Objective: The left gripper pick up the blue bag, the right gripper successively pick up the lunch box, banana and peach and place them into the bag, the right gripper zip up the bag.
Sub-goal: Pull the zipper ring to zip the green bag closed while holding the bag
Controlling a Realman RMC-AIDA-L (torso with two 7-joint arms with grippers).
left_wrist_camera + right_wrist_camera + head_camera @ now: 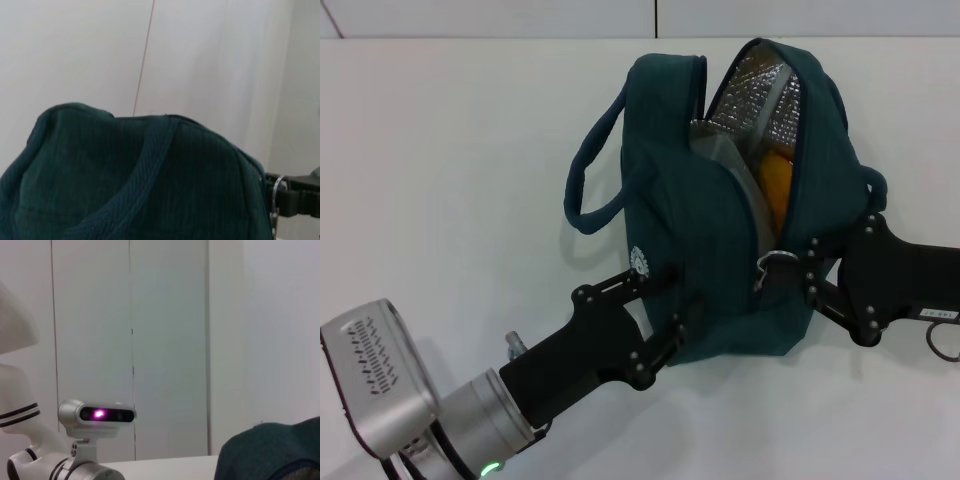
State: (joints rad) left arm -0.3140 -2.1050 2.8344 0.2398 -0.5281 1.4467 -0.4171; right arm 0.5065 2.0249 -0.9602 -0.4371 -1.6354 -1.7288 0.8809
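Note:
The blue bag point(720, 240) stands on the white table, its top zipper open over the silver lining. A grey lunch box edge point(738, 175) and a yellow-orange fruit point(775, 185) show inside; whether that fruit is the banana or the peach I cannot tell. My left gripper point(665, 300) is closing on the bag's near lower side. Against the bag's right end, my right gripper point(800, 268) is shut on the metal zipper pull point(776, 260). The left wrist view shows the bag point(130, 185) close up, with the zipper pull point(276, 189) and the right gripper's fingers point(297, 200) beside it.
The bag's carry handle point(588, 175) loops out to the left over the white table point(440, 200). A wall rises behind the table. The right wrist view shows the left arm's wrist camera point(97, 415) and a corner of the bag point(270, 452).

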